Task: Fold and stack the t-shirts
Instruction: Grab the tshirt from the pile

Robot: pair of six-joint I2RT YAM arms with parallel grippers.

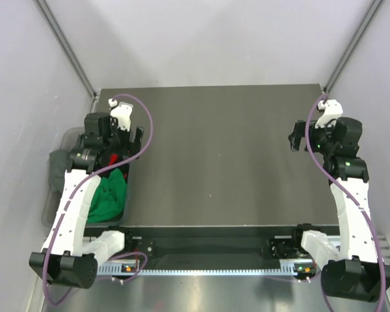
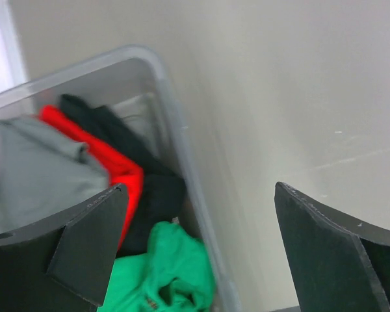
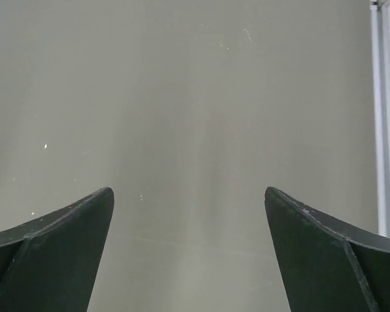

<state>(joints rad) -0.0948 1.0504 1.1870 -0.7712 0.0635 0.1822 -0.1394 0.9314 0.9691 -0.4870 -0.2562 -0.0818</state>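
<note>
A bright green t-shirt (image 1: 110,195) lies crumpled in the clear plastic bin (image 1: 66,138) at the table's left edge. A grey t-shirt (image 1: 57,170) hangs over the bin's far side, and a bit of red cloth (image 1: 114,158) shows under the arm. In the left wrist view the green shirt (image 2: 172,270), a red shirt (image 2: 114,166), the grey shirt (image 2: 39,175) and a dark cloth (image 2: 153,195) fill the bin. My left gripper (image 1: 130,144) (image 2: 201,247) is open and empty above the bin's table-side rim (image 2: 172,104). My right gripper (image 1: 298,138) (image 3: 188,247) is open and empty over bare table.
The dark table top (image 1: 214,156) spans the middle between the arms. White walls enclose the back and sides. The right wrist view shows the table's edge strip (image 3: 380,130) at its right side.
</note>
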